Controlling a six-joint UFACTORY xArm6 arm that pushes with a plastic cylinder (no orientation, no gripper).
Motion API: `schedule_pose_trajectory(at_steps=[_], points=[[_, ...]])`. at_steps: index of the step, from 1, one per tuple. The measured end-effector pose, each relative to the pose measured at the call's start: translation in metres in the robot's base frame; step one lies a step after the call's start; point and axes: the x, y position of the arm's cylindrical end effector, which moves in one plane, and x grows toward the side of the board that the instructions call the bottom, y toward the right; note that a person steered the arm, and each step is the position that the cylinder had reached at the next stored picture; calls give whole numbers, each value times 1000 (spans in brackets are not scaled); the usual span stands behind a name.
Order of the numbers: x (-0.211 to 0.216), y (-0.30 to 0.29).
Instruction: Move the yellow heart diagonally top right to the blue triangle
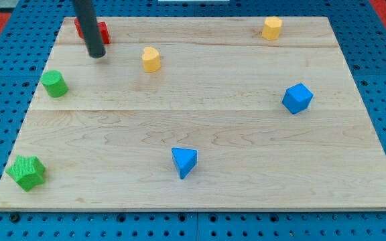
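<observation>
Dark rod, no jaws to open or shut, nothing held; my tip (96,55) sits on the wooden board (200,134) near the view's top left, just in front of the red block (90,30), which the rod partly hides. Tip touches no block as far as I can tell. Yellow heart (151,59) is to the tip's right, near but apart. Blue triangle (183,162) lies well below the heart, toward the view's bottom, slightly right.

Judgement: heart has to end up above and to the right of the triangle, so it needs a long push down and rightward. Best to bring the tip round to the heart's upper left side, contact it centrally, push in a straight line and stop short so it does not bump the triangle.

Other blocks: green cylinder (55,84) below-left of tip, green star-like block (26,172) bottom left, blue cube (297,98) at right, second yellow block (271,28) top right, shape unclear.

Containers: none visible; only flat board on blue pegboard (380,73).
</observation>
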Motion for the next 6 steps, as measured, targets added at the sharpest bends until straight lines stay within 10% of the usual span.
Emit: schedule_pose_trajectory(at_steps=[4,6], points=[[-30,234],[7,240]])
